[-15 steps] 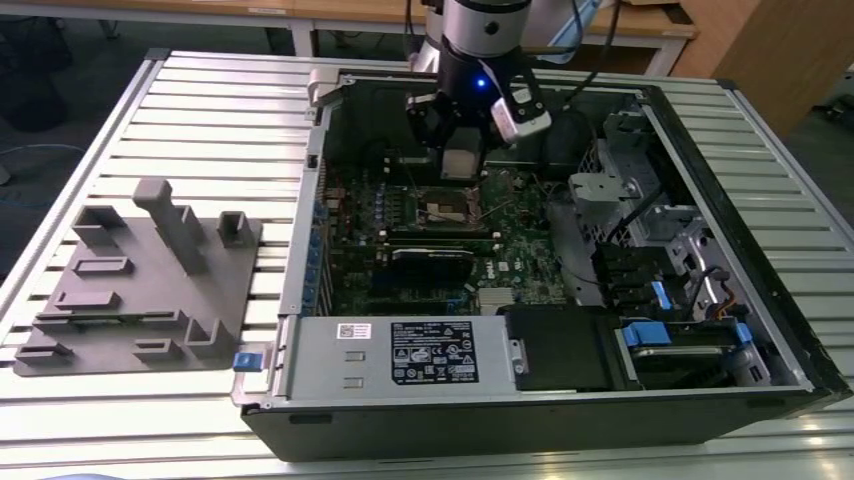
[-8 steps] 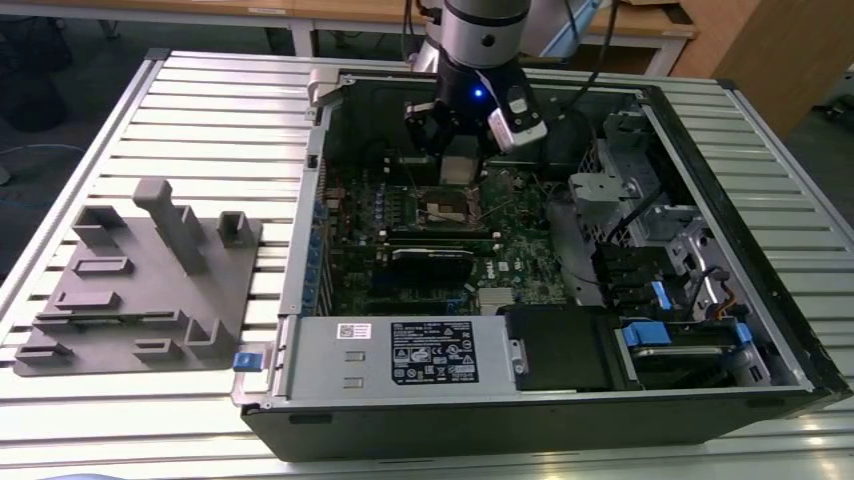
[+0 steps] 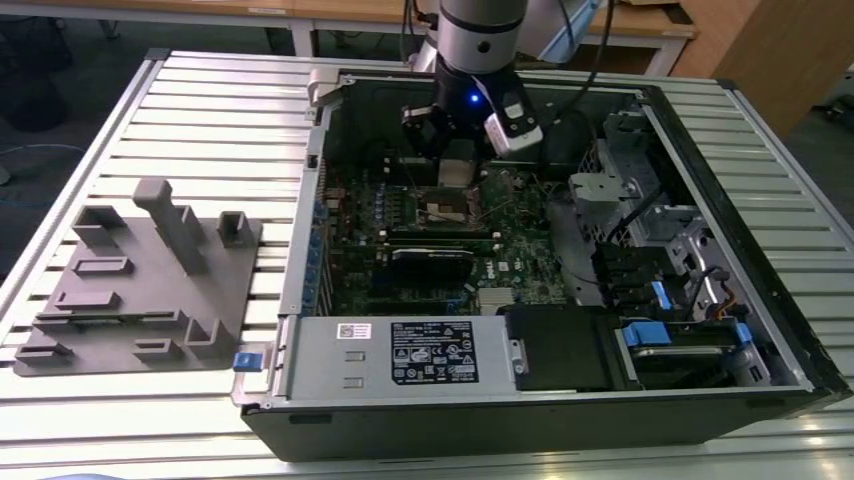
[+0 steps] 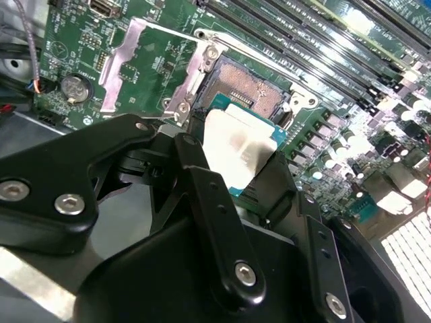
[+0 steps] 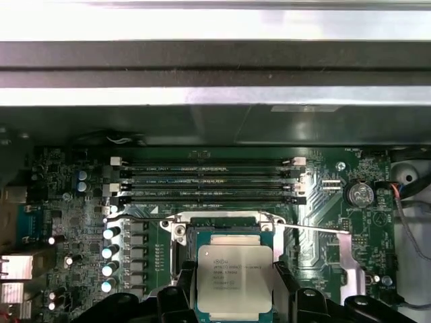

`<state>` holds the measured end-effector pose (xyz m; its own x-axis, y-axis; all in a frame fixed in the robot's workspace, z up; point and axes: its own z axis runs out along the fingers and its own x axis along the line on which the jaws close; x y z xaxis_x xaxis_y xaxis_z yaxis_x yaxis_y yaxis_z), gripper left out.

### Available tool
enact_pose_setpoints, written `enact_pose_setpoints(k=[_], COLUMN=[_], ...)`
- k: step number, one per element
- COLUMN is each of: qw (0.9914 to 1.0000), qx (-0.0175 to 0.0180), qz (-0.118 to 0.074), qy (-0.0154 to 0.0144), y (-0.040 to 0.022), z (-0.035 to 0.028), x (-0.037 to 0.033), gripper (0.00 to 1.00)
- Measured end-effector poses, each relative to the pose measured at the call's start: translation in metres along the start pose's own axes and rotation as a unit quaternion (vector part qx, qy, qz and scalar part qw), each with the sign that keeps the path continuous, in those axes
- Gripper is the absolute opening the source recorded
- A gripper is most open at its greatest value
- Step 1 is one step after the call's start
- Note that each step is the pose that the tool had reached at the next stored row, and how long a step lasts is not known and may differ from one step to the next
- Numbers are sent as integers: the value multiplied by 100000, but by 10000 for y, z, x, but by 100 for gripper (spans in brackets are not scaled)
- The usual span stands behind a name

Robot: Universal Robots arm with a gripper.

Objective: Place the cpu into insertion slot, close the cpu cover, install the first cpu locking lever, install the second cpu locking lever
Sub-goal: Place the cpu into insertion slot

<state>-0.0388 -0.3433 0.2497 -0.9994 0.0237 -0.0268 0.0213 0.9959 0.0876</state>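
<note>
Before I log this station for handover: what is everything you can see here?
cpu: one, silvery top, held over the insertion slot
insertion slot: one, dark border with brownish contacts, on the motherboard
cpu cover: one, silvery, swung open beside the slot
motherboard: one, green, inside the computer case
memory slots: about eight, black, in two groups, one on each side of the slot
coin cell: one, silvery, on the motherboard
computer case: one, black, open, lying on the table
power supply: one, grey, inside the case
fixture block: one, grey, at the exterior view's left
table: one, slatted, silvery
gripper: one, black, shut on the cpu
arm: one, silvery-grey, above the case
</note>
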Motion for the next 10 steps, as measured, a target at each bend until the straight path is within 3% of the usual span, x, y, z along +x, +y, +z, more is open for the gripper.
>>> enact_pose_setpoints(k=[5,10], qw=[100000,100000], qx=[0,5], qz=[-5,0], qy=[2,3], y=[-8,-8], z=[84,90], x=[9,10], gripper=[54,54])
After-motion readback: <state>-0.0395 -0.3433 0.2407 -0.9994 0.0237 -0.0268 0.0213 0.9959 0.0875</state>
